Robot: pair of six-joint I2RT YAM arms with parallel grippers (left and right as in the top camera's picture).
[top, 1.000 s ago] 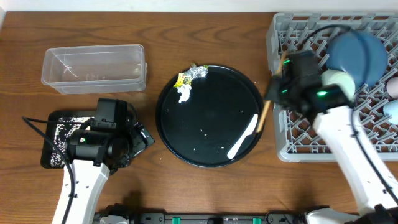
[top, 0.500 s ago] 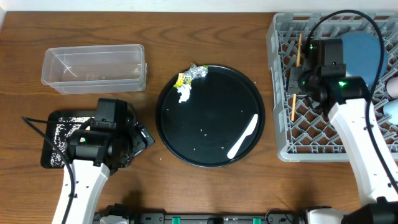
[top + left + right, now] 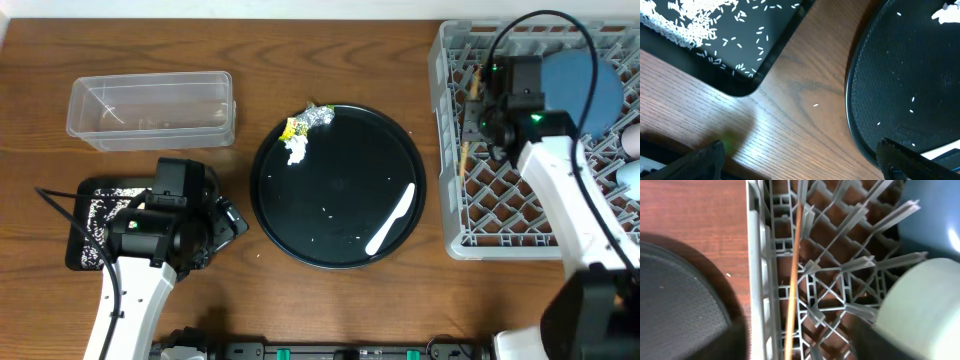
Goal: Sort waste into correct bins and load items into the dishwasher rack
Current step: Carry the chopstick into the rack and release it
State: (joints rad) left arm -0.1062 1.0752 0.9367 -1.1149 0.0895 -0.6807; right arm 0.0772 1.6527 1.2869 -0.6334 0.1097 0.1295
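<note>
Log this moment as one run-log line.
left gripper open beside black tray | right gripper over rack, state unclear | chopsticks in rack | knife, foil on round tray

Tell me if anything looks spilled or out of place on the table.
A white rice grain lies on the wooden table between the black rectangular tray and the round black tray; a few more grains dot the round tray. Nothing else stands out.

rack [image 3: 520, 200] — grey lattice | plate [image 3: 585, 85] dark blue | round tray [image 3: 340, 170] black | knife [image 3: 392, 218] white | chopsticks [image 3: 795, 255] — orange-brown
</note>
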